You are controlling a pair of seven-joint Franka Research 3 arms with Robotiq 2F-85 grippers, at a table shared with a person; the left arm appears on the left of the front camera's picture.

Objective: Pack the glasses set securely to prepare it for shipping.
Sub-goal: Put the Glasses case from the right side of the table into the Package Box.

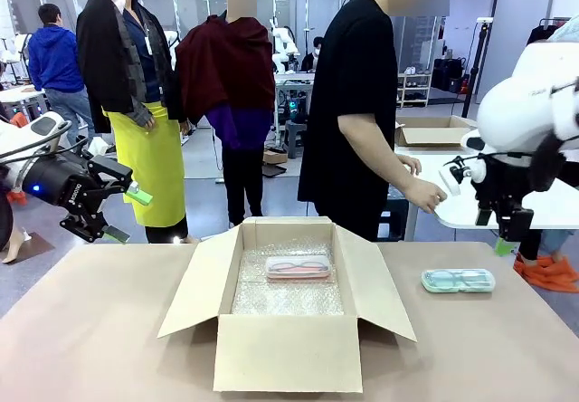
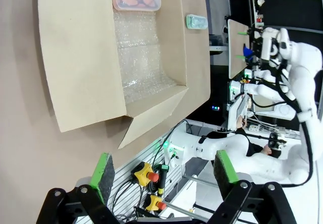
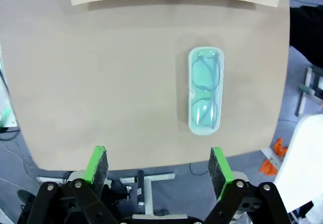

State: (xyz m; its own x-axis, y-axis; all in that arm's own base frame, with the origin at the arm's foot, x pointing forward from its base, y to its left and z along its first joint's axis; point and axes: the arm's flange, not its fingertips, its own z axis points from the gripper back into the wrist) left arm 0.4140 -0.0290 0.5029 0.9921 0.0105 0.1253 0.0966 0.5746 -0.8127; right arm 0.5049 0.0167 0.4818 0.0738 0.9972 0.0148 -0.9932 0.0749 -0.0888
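Your right gripper [image 3: 157, 153], jaws spread and empty, hangs beyond the right edge of the table [image 3: 91, 82]; the mint-teal case [image 3: 205, 90] lies ahead near the far-right corner, long axis pointing straight away from the jaws, while the pink case [image 1: 298, 266] rests inside the box [image 1: 288, 352].

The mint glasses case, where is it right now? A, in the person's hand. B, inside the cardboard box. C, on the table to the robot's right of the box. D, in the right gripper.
C: the mint glasses case lies flat on the table beside the right flap of the cardboard box, with nothing holding it.
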